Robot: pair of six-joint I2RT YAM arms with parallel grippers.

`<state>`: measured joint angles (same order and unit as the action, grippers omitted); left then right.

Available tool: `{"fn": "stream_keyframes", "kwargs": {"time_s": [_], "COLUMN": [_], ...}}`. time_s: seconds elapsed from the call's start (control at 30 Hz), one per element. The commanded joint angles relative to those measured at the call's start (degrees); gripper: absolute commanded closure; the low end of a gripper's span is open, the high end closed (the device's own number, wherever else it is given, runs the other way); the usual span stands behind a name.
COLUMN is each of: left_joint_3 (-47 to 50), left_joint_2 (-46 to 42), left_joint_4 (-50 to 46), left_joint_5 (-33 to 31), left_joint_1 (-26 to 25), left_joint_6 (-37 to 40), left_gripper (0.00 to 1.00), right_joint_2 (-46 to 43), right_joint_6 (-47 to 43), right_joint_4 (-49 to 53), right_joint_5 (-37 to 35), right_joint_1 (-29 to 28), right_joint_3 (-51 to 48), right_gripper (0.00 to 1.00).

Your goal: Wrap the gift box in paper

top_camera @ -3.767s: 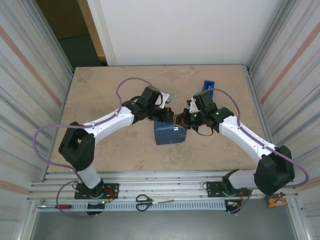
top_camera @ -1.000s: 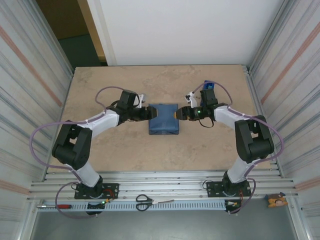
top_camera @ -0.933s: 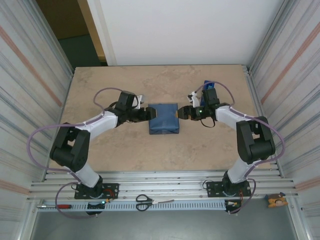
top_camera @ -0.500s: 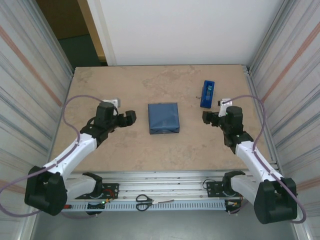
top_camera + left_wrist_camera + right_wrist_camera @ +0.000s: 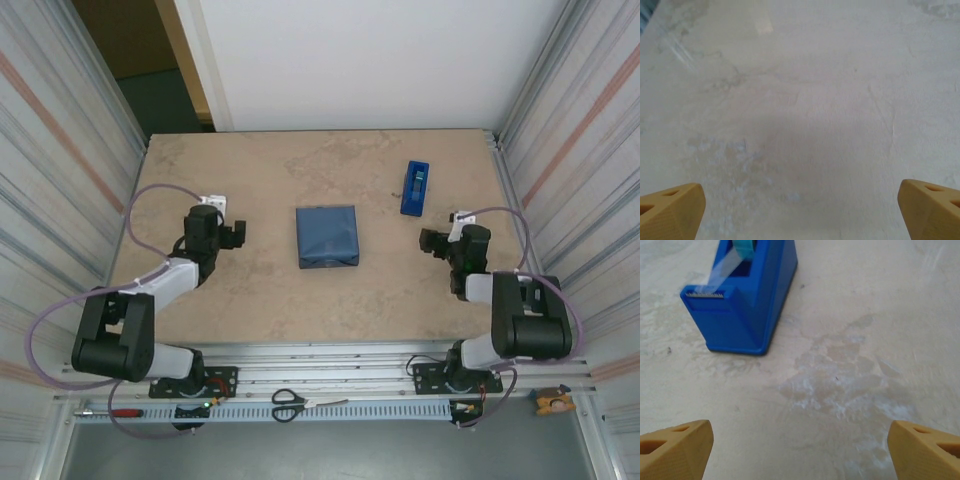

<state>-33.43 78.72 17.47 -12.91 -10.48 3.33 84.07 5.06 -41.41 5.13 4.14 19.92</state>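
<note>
The large sheet of dark blue wrapping paper [image 5: 327,237] lies closed into a flat, roughly square parcel at the middle of the beige, marbled counter [image 5: 250,170]. I judge the gift box to be inside it, since the paper covers every face the overhead camera sees and no flap hangs loose. The wrapping looks finished, so the step in hand is to park the arms. To do that well, each arm should draw back toward its base on its own side, high enough not to scrape the counter. Nothing should sweep across the middle, where a nudge could lift a taped seam. The right arm should also mind the small bright blue plastic tape dispenser [image 5: 415,187], which stands just ahead of it with a strip of clear tape at its cutter [image 5: 702,292]. The left gripper [image 5: 232,237] sits well to the left of the parcel, its jaws spread wide with only bare counter between its tan fingertips [image 5: 670,212]. It holds nothing and touches nothing. The right gripper [image 5: 430,240] sits well to the parcel's right, also wide open and empty. The dispenser is near it but apart from its fingertips [image 5: 675,450].
</note>
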Motion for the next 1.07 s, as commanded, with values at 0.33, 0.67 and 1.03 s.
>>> {"fn": "stream_keyframes", "kwargs": {"time_s": [0.33, 0.67, 1.03], "left_joint_3": [10.97, 10.12, 9.96], "left_joint_2": [9.06, 8.14, 7.85], "left_joint_4": [32.08, 28.78, 28.05], "left_joint_5": [15.58, 11.84, 12.38], "left_joint_1": [11.33, 8.66, 8.91], "left_joint_6": [-1.3, 0.38, 0.27], "left_gripper": [0.01, 0.01, 0.01], "right_joint_2": [4.2, 4.05, 4.07], "right_joint_6": [2.15, 1.7, 1.8], "right_joint_4": [-6.79, -6.77, -6.4], "right_joint_5": [-14.8, -15.66, -15.5], "right_joint_1": [-2.95, -3.63, -3.54], "right_joint_3": [2.27, 2.23, 2.46], "right_gripper": [0.02, 0.02, 0.02]}}
